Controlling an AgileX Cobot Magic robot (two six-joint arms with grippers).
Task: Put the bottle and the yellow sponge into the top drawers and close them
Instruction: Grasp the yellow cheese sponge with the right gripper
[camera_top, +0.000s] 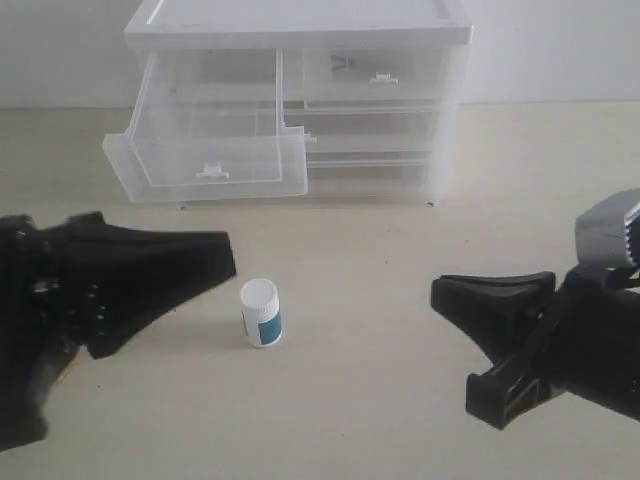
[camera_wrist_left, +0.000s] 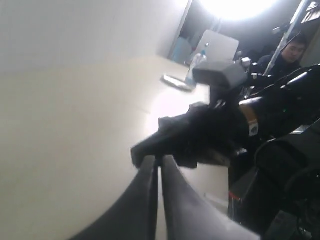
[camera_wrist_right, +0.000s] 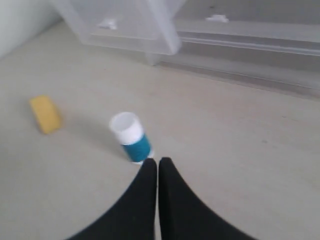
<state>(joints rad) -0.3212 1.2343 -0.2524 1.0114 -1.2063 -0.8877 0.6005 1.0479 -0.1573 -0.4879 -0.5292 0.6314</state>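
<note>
The white bottle (camera_top: 261, 313) with a teal label stands upright on the table between both arms, also the bottle (camera_wrist_right: 130, 136) in the right wrist view. The yellow sponge (camera_wrist_right: 45, 114) lies flat beyond it; in the exterior view the left arm hides it. The left top drawer (camera_top: 207, 140) is pulled out and empty; the right top drawer (camera_top: 375, 70) is pushed in. My left gripper (camera_top: 225, 255) is shut, empty, just left of the bottle. My right gripper (camera_top: 440, 292) is shut and empty, well to the right, its fingertips (camera_wrist_right: 158, 163) pointing at the bottle.
The translucent cabinet (camera_top: 300, 20) stands at the back with wider drawers (camera_top: 370, 130) below the top pair. In the left wrist view the right arm (camera_wrist_left: 210, 130) crosses ahead of the shut left gripper (camera_wrist_left: 159, 159); a person and a laptop sit beyond the table.
</note>
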